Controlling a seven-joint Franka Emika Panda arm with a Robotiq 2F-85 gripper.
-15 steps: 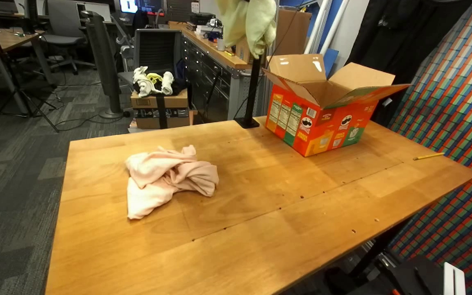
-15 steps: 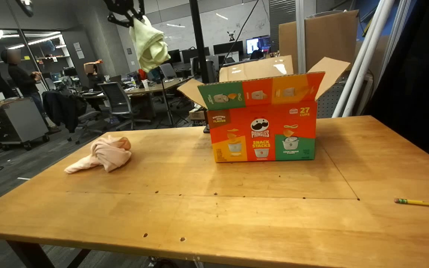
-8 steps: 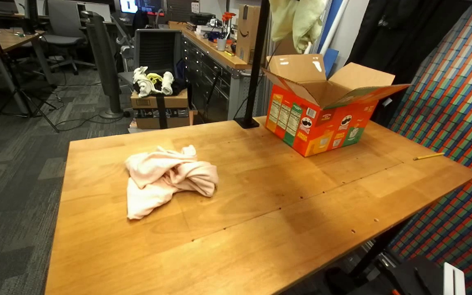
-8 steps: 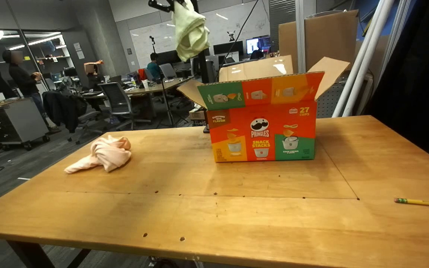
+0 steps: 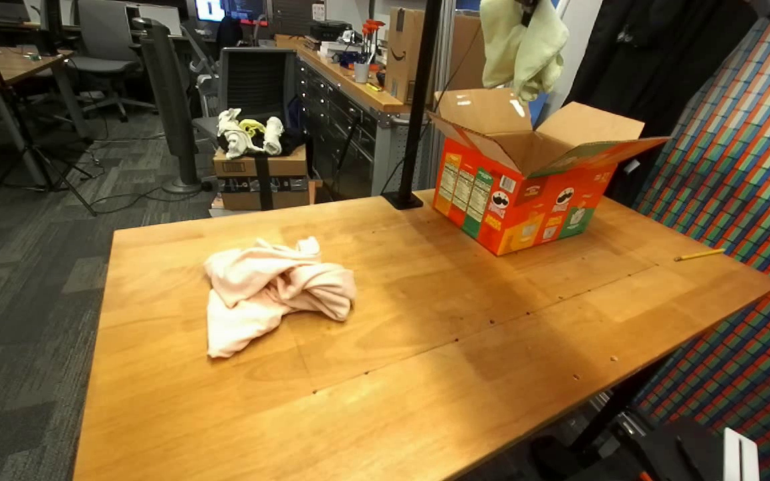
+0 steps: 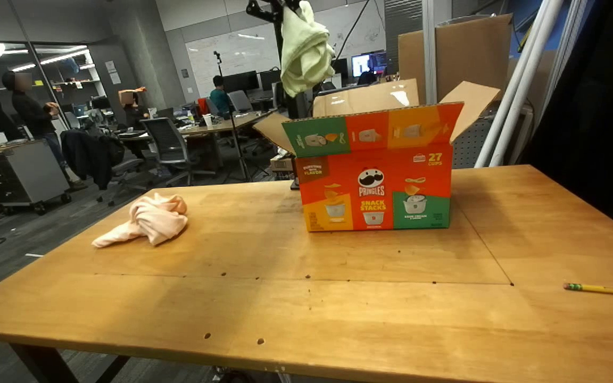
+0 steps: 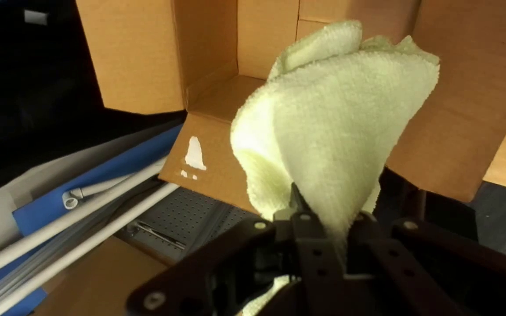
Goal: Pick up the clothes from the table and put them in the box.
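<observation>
Claw (image 7: pixel 328 215) clenched on a fuzzy, pale yellow-green cloth (image 6: pixel 306 53) hangs high; an open red cardboard Pringles box (image 6: pixel 375 173) stands below and, in an exterior view, rightward. A crumpled pale-pink cloth (image 5: pixel 278 290) lies on the wooden tabletop (image 5: pixel 412 374).

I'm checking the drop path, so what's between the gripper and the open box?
The pale green cloth, held in the gripper; in the wrist view it hides part of the box beyond.
</observation>
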